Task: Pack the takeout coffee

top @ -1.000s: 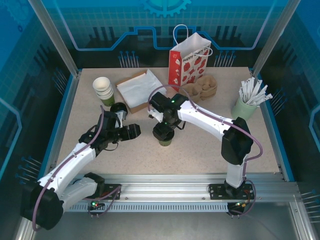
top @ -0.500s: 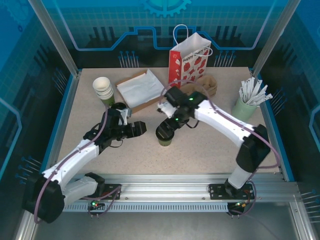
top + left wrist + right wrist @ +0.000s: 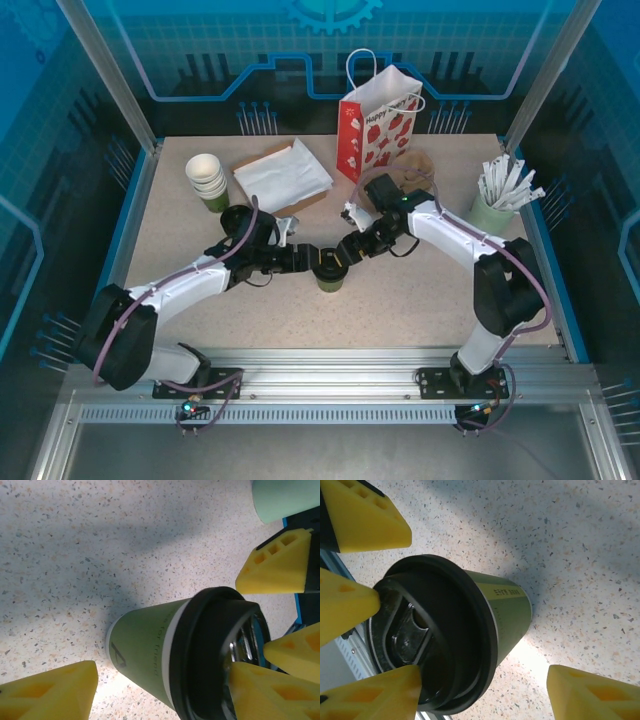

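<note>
Overhead: strawberry-print bag (image 3: 378,128) behind takeout coffee (image 3: 329,272)

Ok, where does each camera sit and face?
Top: above and behind the arms, looking down on the table; both arms show.
Left wrist: on the left arm, facing the coffee cup; its yellow fingers show.
Right wrist: on the right arm, facing the same cup; its fingers show.
Shared: all three views catch the cup.

Fig.: L arm (image 3: 190,290) stretched low, fwd and to the right; R arm (image 3: 450,235) folded at elbow, reaching fwd-left. L gripper (image 3: 308,262) and R gripper (image 3: 347,248) face each other, tips nearly meeting (opposing yellow fingers (image 3: 275,570) visible from each wrist). Both jaw pairs stand apart.
</note>
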Robot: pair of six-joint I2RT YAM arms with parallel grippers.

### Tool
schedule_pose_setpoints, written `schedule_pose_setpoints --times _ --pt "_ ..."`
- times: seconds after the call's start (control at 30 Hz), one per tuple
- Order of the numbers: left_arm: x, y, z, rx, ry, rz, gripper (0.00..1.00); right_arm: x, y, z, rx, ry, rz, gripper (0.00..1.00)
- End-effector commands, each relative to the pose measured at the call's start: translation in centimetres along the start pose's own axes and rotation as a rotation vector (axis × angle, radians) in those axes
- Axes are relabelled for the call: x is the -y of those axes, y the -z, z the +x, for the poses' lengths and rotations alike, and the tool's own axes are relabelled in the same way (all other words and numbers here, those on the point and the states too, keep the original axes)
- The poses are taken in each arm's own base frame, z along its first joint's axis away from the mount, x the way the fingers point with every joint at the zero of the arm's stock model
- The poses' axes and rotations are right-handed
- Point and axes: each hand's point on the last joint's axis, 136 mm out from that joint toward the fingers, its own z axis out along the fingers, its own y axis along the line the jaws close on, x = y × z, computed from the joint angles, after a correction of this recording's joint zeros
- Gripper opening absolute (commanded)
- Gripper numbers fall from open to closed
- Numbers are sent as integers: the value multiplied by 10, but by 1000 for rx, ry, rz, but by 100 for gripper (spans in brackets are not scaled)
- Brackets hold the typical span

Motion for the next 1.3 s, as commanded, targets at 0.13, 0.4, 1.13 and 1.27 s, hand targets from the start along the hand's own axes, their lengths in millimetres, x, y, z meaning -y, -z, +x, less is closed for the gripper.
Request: schedule_pose_setpoints --times 0.13,0.4,1.13,1.27 --pt "-10 -11 11 -46 -19 -22 60 14 -14 5 -9 -41 -6 60" --pt "-18 -9 18 -42 -10 -40 57 19 -17 10 -13 -62 10 56" --pt "9 8 -10 9 -39 -16 72 1 13 -2 89 -54 -30 68" --pt "4 -2 -5 -22 -27 -18 68 4 5 -5 84 -62 -44 64"
